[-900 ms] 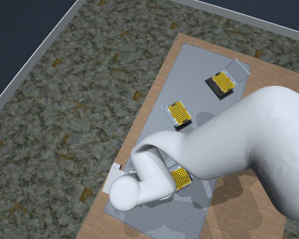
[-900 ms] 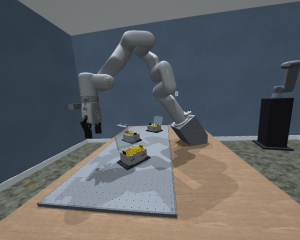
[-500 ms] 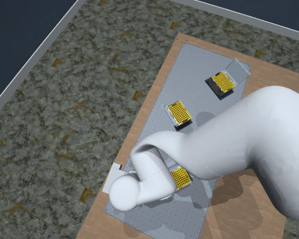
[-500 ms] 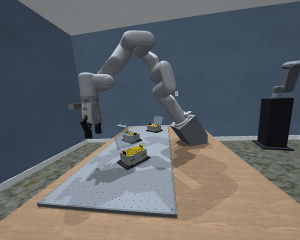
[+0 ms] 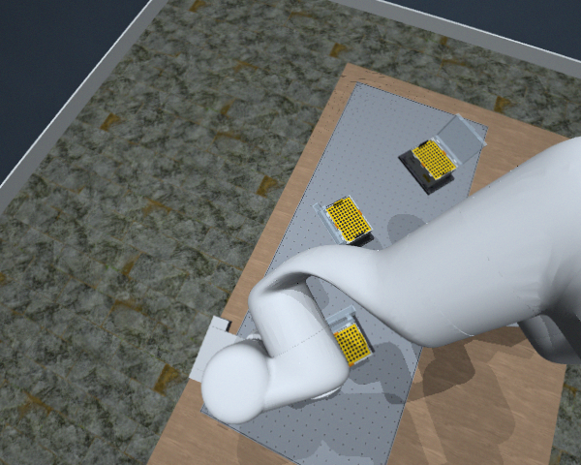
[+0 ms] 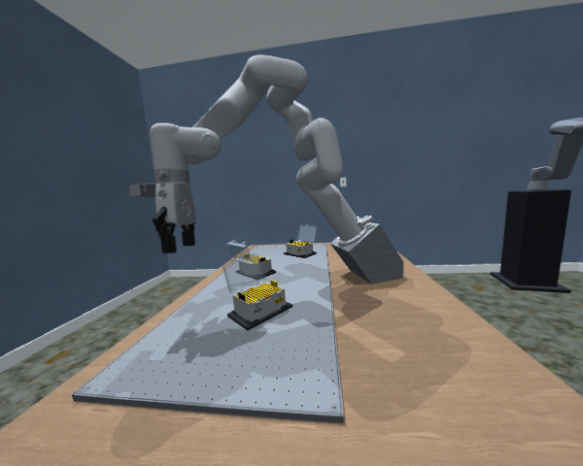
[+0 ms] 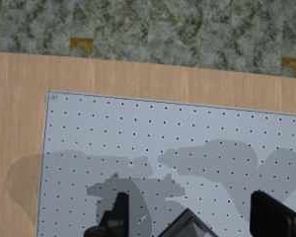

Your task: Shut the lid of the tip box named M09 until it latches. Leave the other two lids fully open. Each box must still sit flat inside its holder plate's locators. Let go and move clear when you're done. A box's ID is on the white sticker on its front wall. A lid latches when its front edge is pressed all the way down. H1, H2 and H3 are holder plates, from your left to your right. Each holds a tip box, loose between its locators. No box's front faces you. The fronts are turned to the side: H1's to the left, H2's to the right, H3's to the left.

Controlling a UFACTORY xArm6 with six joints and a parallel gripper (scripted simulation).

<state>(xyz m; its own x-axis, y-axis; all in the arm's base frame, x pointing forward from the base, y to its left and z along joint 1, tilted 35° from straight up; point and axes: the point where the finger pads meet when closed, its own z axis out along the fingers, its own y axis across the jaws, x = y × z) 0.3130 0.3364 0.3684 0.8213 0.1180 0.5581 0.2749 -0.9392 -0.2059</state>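
Three tip boxes with yellow racks stand in dark holders: a near box [image 5: 351, 345] [image 6: 258, 307], a middle box [image 5: 348, 218] [image 6: 254, 266] and a far box [image 5: 433, 159] [image 6: 299, 249]. The near lid [image 5: 341, 316] [image 6: 227, 279], middle lid [image 5: 321, 219] [image 6: 236, 244] and far lid [image 5: 462, 139] [image 6: 307, 233] are clear and stand open. The arm partly covers the near box in the top view. No sticker is legible, so M09 cannot be told. My gripper [image 6: 178, 241] [image 7: 189, 212] is open and empty, high above the board, off to the near box's lid side.
A perforated grey board [image 5: 376, 120] [image 6: 282, 371] [image 7: 94, 109] lies on the wooden table [image 6: 432, 401] [image 7: 15, 99]. The corner of a dark holder [image 7: 187, 213] shows at the bottom of the wrist view, between the fingers. A second arm on a black pedestal [image 6: 535, 235] stands beyond the table.
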